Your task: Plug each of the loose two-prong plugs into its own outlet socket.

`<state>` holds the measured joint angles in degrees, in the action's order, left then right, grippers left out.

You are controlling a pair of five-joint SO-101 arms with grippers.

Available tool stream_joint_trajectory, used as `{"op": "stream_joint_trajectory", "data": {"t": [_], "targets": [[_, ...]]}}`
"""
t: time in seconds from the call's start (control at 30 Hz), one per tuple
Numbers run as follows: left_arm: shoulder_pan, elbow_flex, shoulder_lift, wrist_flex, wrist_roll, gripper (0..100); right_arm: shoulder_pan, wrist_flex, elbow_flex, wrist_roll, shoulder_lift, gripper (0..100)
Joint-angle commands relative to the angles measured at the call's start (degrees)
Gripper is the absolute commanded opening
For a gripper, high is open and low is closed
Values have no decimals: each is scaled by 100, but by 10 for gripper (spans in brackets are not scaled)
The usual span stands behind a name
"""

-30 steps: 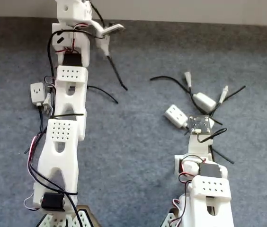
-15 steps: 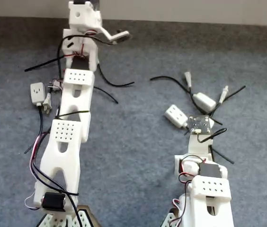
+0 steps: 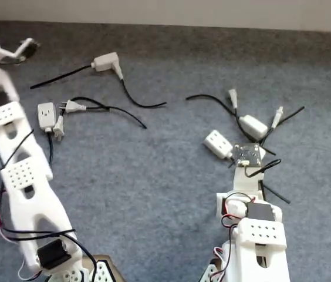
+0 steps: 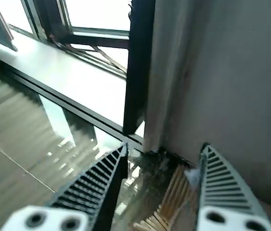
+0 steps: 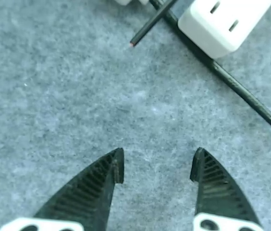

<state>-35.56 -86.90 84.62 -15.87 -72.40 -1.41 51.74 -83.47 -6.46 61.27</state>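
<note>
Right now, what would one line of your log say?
left tool open, empty, raised at far left | right tool open, empty, over carpet near white socket | white plug loose on carpet

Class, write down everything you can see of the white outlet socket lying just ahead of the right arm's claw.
The outlet socket is a small white block with rounded corners that looks like plastic. Two narrow slots show on its upper face, and no plug is in them. It lies flat on the grey carpet, turned at an angle to the arm. A black cable runs close along one side. The open right claw is apart from it.
</note>
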Motion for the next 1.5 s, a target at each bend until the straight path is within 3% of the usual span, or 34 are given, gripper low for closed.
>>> {"op": "stream_joint_trajectory", "data": {"t": [0.0,0.17,0.3,0.67,0.77,1.07,1.47], "targets": [[-409,-251,-66,1415,677,228,-31,-48,13,-79,40,228],[-611,-462,-479,4712,2418,228,-31,-84,-92,-79,40,228],[-365,-760,-901,7182,3341,228,-31,-84,-110,-79,40,228],[505,-778,-2158,11859,4809,228,-31,-84,-127,-79,40,228],[497,-435,-2501,11815,5363,228,-31,-84,-136,-79,40,228],[936,1007,-2703,11789,5415,228,-31,-84,-145,-79,40,228],[936,1103,-2527,11560,6734,227,-31,-84,-145,-79,40,228]]}}
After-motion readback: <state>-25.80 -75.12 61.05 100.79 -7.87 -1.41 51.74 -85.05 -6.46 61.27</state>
